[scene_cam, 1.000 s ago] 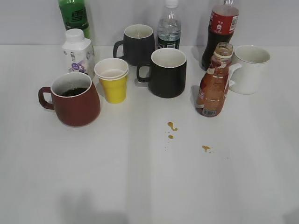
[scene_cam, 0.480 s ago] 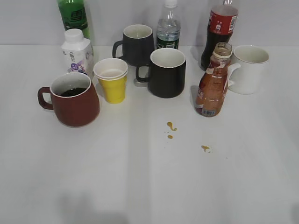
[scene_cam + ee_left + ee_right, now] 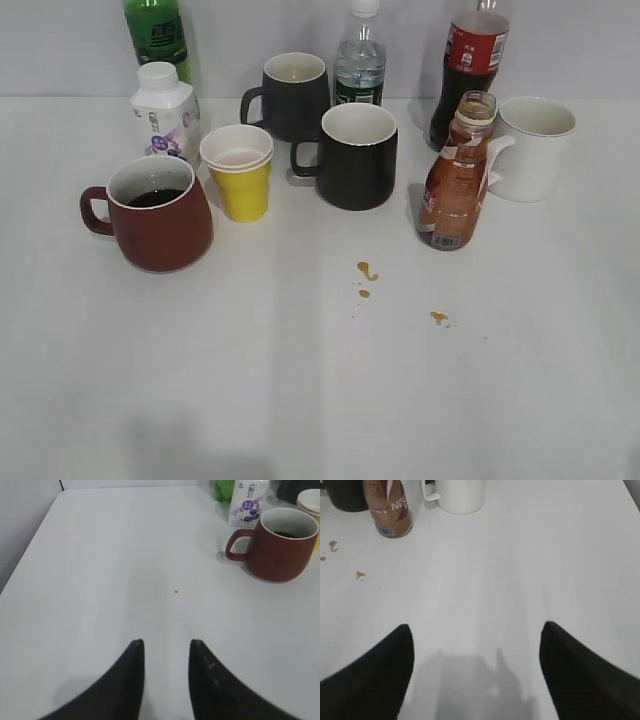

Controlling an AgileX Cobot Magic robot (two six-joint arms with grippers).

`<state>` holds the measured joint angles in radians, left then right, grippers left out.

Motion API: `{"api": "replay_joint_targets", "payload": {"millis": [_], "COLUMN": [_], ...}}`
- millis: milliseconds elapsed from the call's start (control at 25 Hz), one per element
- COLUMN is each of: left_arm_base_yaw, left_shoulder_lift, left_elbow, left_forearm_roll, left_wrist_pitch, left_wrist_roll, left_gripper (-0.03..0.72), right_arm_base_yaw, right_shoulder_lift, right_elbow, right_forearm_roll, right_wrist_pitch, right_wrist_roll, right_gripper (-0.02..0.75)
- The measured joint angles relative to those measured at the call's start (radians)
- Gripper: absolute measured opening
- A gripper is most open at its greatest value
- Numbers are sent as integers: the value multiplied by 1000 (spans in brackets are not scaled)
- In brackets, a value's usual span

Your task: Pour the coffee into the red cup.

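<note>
The coffee bottle [image 3: 456,175] stands upright and uncapped at the right, next to a white mug; it also shows in the right wrist view [image 3: 388,507]. The red cup [image 3: 160,212] sits at the left with dark liquid inside; it also shows in the left wrist view [image 3: 280,544]. My left gripper [image 3: 165,642] is open and empty, high over bare table, well short of the red cup. My right gripper [image 3: 476,627] is wide open and empty, back from the bottle. Neither gripper shows in the exterior view.
A yellow paper cup [image 3: 240,172], two black mugs [image 3: 355,155] [image 3: 292,93], a white mug [image 3: 535,146], a white carton [image 3: 165,112], a green bottle [image 3: 157,35], a water bottle [image 3: 361,62] and a cola bottle [image 3: 470,70] stand behind. Coffee drops [image 3: 366,270] lie on the table.
None between the earlier exterior frames and now, apart from a very slight shift of the view.
</note>
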<state>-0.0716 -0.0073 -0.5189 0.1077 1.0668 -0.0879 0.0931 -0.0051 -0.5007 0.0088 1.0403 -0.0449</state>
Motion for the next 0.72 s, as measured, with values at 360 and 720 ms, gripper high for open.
{"api": "replay_joint_targets", "payload": {"millis": [360,720], "left_arm_base_yaw": [0,0], "left_shoulder_lift": [0,0], "left_elbow": [0,0], "left_forearm_roll": [0,0], "left_wrist_pitch": [0,0], "left_wrist_roll": [0,0], "left_gripper": [241,241], "right_arm_base_yaw": [-12,-12], "right_shoulder_lift": [0,0], "right_elbow": [0,0], "right_forearm_roll": [0,0], "right_wrist_pitch": [0,0], "right_wrist_roll": [0,0], "right_gripper": [586,586]}}
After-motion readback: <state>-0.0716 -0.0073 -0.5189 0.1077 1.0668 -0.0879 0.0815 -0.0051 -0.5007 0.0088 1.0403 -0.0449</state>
